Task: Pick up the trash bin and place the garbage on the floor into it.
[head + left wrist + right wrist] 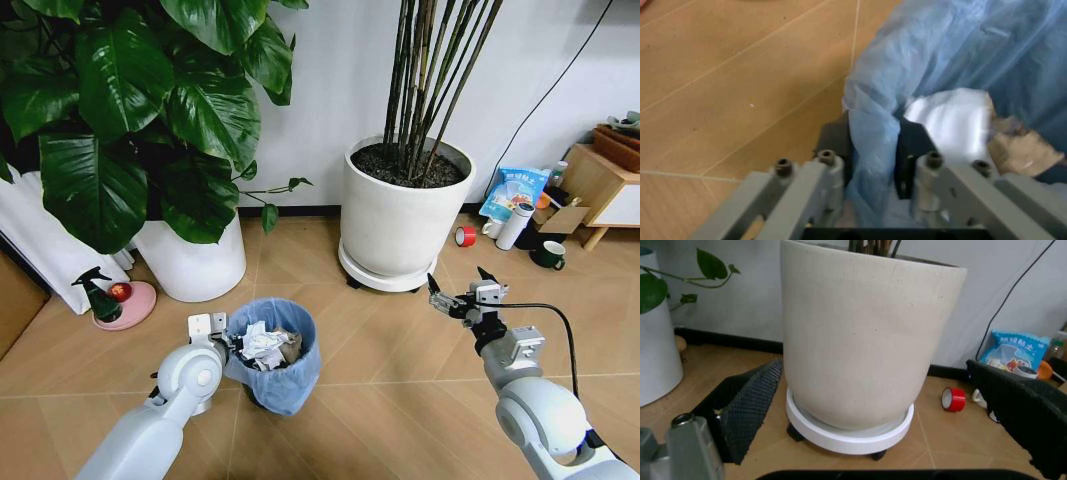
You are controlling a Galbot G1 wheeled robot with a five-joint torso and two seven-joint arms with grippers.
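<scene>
From your head camera, the trash bin (272, 356) stands on the floor (400, 380) in front of the two white plant pots (400, 215), with crumpled white paper (262, 345) and other garbage already inside it. Your left gripper (232, 340) sits at the bin's near-left rim, while your right gripper (458, 288) hangs in the air off to the right, fingers spread apart and holding nothing. In your left wrist view, the left fingers (910, 155) are opening around the bin's rim and its light-blue bag (873, 150). In your right wrist view, the spread black fingers (747, 407) face the bamboo pot, with a red tape roll (953, 399) on the floor beside it.
</scene>
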